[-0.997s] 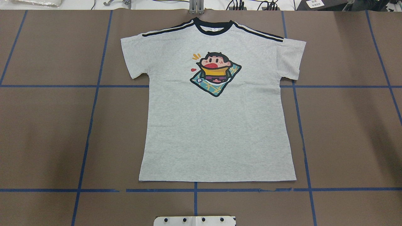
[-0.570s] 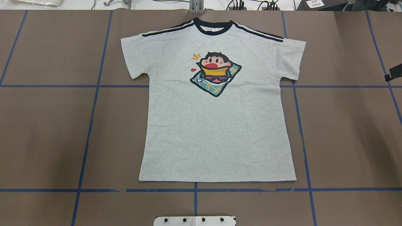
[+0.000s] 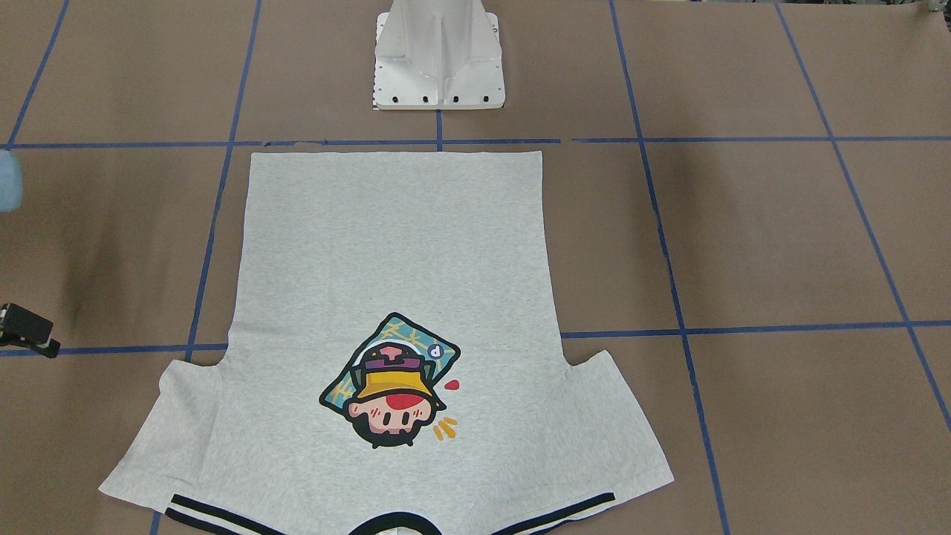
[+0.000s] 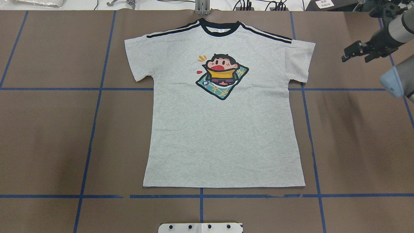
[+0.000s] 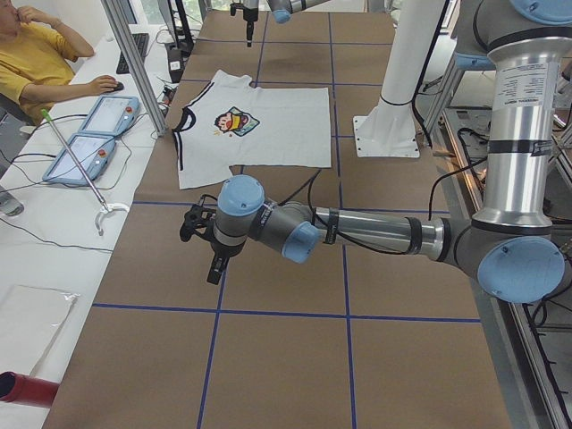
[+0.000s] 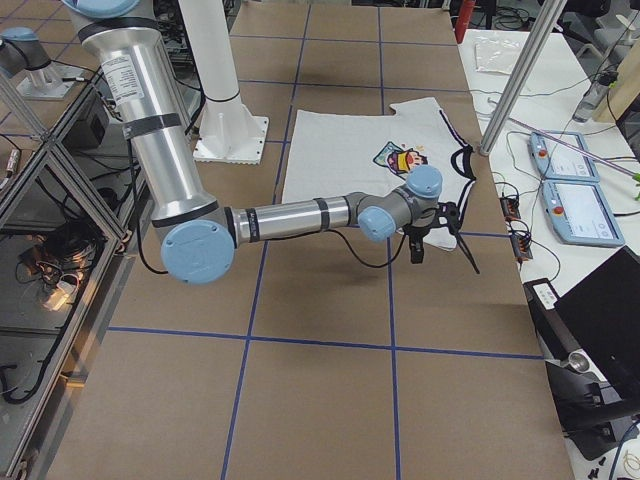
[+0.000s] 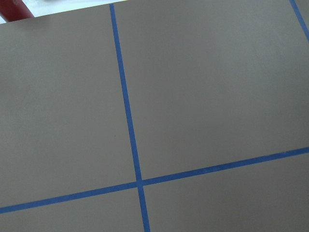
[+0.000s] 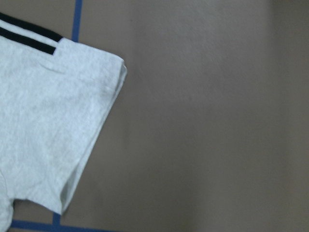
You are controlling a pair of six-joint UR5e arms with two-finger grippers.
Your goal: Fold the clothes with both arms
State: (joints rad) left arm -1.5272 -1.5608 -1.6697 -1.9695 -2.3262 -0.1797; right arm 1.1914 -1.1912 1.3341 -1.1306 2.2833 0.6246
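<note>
- On the table point(image 4: 48, 129), dead centre: the T-shirt point(image 4: 223, 136) lies flat, print up, collar point(image 4: 220, 30) at the far edge, hem near the pedestal point(image 4: 200, 227).
- Handling, my read: light, limp knit with no stiffness. It will sag and drag on the brown cover if lifted from a single point.
- Where to grab: pinch thin edges only. Take a sleeve corner and a hem corner on the same side, one per arm, so the fold line stays straight.
- right gripper point(image 4: 355, 53): hovers right of the shirt's right sleeve and apart from it, fingers spread, nothing between them.
- left gripper point(image 5: 202, 248): over bare table, well to the left of the shirt. Can't tell whether its fingers are spread or closed.
- Views: overhead misses the left arm entirely — only the left side camera has it.
- Right wrist view shows the sleeve corner point(image 8: 63, 125) close up, cuff edge slightly lifted — a pinch point the overhead doesn't resolve.
- Left wrist view shows only a blue tape point(image 7: 126, 106) crossing, no cloth.
</note>
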